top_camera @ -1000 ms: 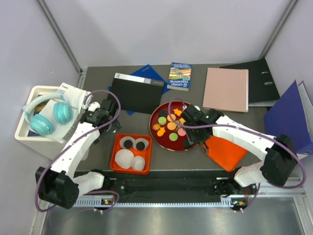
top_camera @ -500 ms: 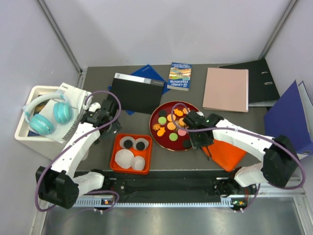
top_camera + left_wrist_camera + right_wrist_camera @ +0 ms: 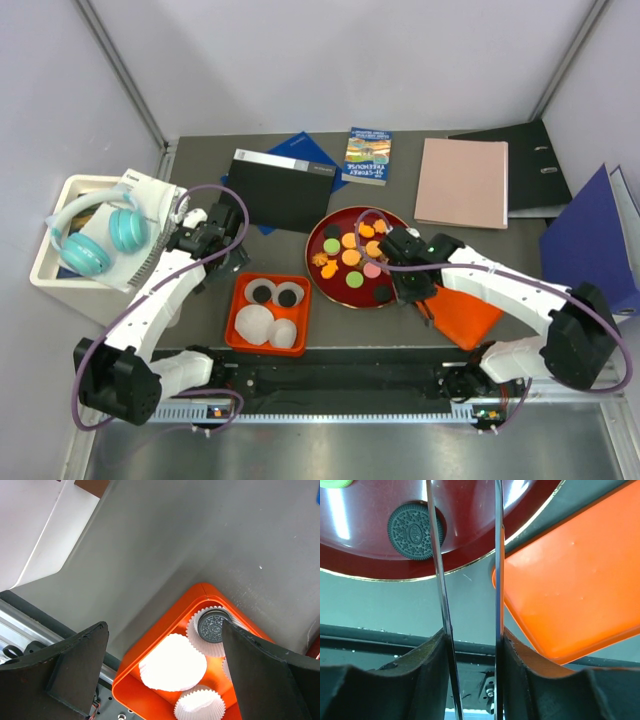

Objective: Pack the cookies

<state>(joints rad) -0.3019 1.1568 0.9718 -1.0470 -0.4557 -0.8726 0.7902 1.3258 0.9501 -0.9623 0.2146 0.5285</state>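
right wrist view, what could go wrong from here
The black cookie lies left of the thin blades at the right end effector, outside their gap; closing now would likely catch nothing. It sits near the rim of the red plate, so a nudge could push it off. The flat orange piece beside the plate may get bumped.

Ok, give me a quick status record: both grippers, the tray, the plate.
left gripper: open, empty, beside the orange tray
right gripper: holding thin metal tongs, at the near-right rim of the red plate
tray: four white paper cups, two holding black cookies, two empty
plate: loose cookies in green, orange, pink, black; one black sandwich cookie beside the right gripper
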